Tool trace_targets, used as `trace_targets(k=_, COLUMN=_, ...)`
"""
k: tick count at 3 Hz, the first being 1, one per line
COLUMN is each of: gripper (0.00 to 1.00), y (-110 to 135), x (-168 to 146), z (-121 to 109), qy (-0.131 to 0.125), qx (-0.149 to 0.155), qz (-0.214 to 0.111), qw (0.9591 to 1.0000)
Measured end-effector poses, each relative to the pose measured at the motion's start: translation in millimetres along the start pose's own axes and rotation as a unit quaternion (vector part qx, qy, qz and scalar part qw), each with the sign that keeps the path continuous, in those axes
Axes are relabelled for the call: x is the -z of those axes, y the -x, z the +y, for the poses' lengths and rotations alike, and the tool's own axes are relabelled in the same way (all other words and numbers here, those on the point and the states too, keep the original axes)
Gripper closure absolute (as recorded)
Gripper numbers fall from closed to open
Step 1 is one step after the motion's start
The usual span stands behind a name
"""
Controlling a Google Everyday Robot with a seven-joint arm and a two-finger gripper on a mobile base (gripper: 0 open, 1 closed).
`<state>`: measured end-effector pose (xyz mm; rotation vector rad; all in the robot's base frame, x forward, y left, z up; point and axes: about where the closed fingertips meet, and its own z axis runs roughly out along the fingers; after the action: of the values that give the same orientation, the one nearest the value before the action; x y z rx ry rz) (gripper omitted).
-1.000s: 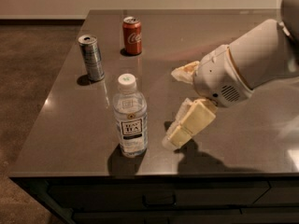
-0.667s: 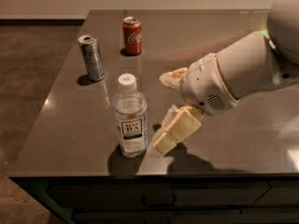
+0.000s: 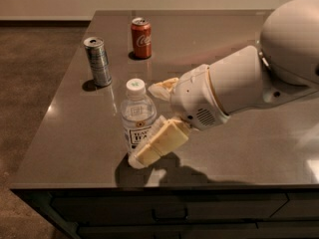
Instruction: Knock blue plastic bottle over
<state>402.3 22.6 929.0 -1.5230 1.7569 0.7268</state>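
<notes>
- Near the front edge of the dark grey table (image 3: 239,44), left of its middle, we see the blue plastic bottle (image 3: 133,111) standing upright, with its white cap on top and its white label facing us.
- Reaching in from the right, the white arm (image 3: 249,83) brings the gripper (image 3: 143,124) right up to the bottle.
- We read the pincer as spread wide: one cream finger points left just behind the bottle's shoulder, near the cap, and the other slants down to the left.
- That lower finger (image 3: 159,142) crosses the bottle's lower right side and covers part of the label; we cannot tell whether it presses on the plastic or only sits in front of it.
- Nothing is clamped between the two fingers.
- Well behind the bottle, a red cola can (image 3: 141,38) stands upright towards the back of the table.
- To its left and a little nearer to us, a slim silver can (image 3: 97,61) stands upright close to the table's left edge.
- Both cans are well apart from the bottle and from the gripper.
- Below the front edge we make out a dark drawer front (image 3: 164,213).
</notes>
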Motion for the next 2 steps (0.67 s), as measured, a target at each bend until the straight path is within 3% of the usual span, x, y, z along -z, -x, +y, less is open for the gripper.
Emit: trace_targets(k=2, gripper=0.48, y=12.8, x=-16.3, z=-9.9, qy=-0.013, qx=0.0, qz=-0.029, qw=0.9995)
